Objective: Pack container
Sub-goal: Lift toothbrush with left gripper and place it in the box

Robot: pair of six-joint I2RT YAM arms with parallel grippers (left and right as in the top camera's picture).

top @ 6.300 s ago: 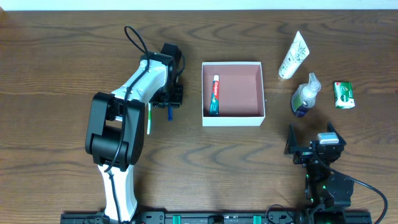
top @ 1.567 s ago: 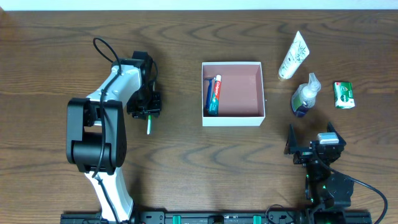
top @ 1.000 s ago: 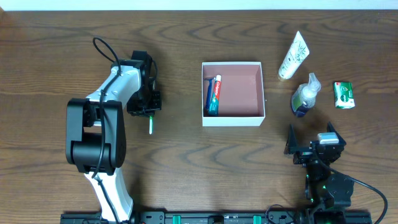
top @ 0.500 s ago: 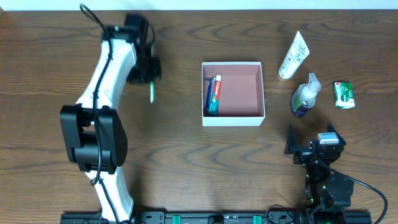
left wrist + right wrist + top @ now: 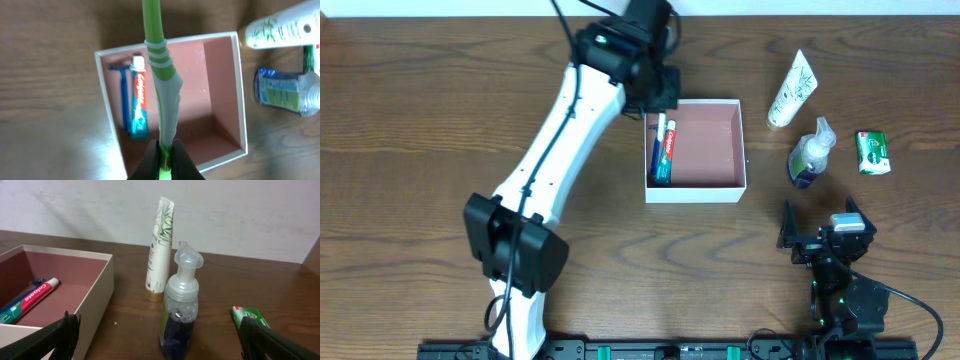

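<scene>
The container (image 5: 740, 150), a square white box with a pink floor, sits at mid-table and holds a toothpaste tube (image 5: 666, 155) and a blue razor (image 5: 655, 160) along its left wall. My left gripper (image 5: 656, 98) hovers over the box's far left corner, shut on a green and white toothbrush (image 5: 162, 75). In the left wrist view the brush points out over the container (image 5: 241, 100), above the toothpaste (image 5: 140, 105) and razor (image 5: 122, 97). My right gripper (image 5: 820, 222) rests open near the front right, empty, facing a pump bottle (image 5: 182, 315).
Right of the box stand a white tube (image 5: 792, 88), the clear pump bottle with dark liquid (image 5: 810, 155) and a green packet (image 5: 872, 152). In the right wrist view the tube (image 5: 161, 250) is behind the bottle and the packet (image 5: 250, 317) to its right.
My left arm has swung from left of the container to above its left side, carrying the toothbrush. The right arm has not moved.
</scene>
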